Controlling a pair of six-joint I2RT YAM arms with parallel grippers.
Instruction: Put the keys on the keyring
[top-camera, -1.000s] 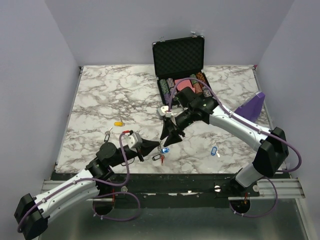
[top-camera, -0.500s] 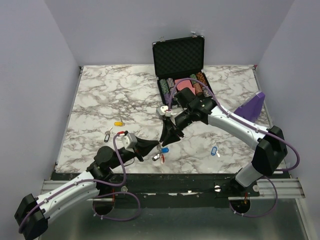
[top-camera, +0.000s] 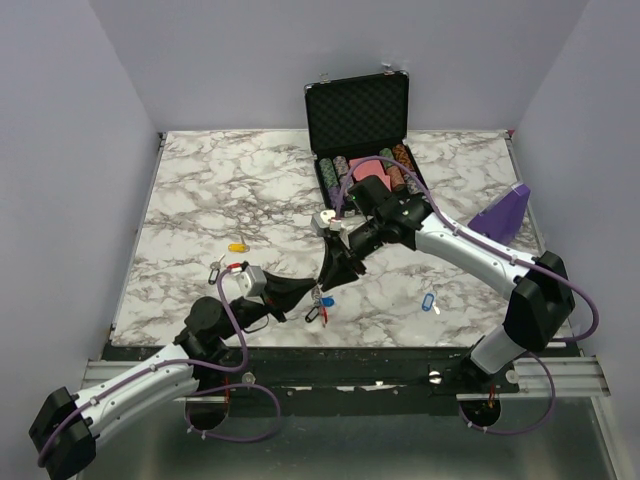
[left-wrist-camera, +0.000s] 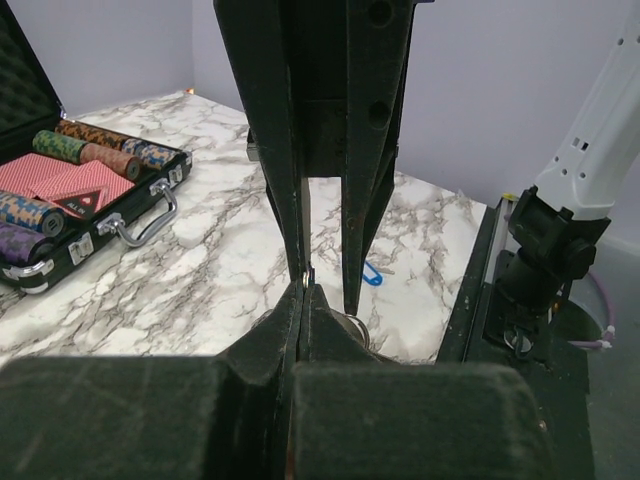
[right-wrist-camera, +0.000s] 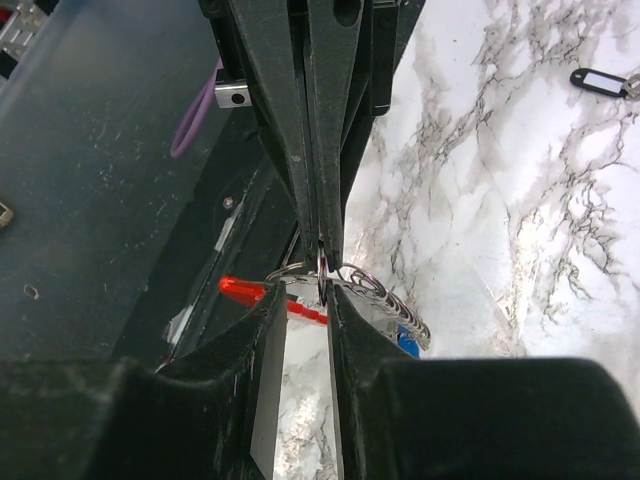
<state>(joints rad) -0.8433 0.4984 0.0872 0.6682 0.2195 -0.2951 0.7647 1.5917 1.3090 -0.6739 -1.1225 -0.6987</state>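
Staying together over the last second, the left gripper (top-camera: 303, 293) and the right gripper (top-camera: 327, 283) are still meeting tip to tip well in front of the poker case (top-camera: 358, 112). A second ago they were already together at the keyring. The left wrist is holding still, while the right gripper is edging slightly leftward.

Both pairs of fingers are pressing nearly shut. The left is pinching the keyring (right-wrist-camera: 262, 292), whose red part is sticking out sideways. The right is still closing around the same keyring, and the blue-tagged key (right-wrist-camera: 404, 340) is hanging just beside the loop.

This is looking like the threading step getting under way, though I cannot tell whether that key is already riding on the loop. The yellow-tagged key (top-camera: 237, 246), the dark-tagged key (top-camera: 217, 268) and the light-blue-tagged key (top-camera: 430, 300) are lying where they were, in front of the case and apart from both grippers, waiting their turn.
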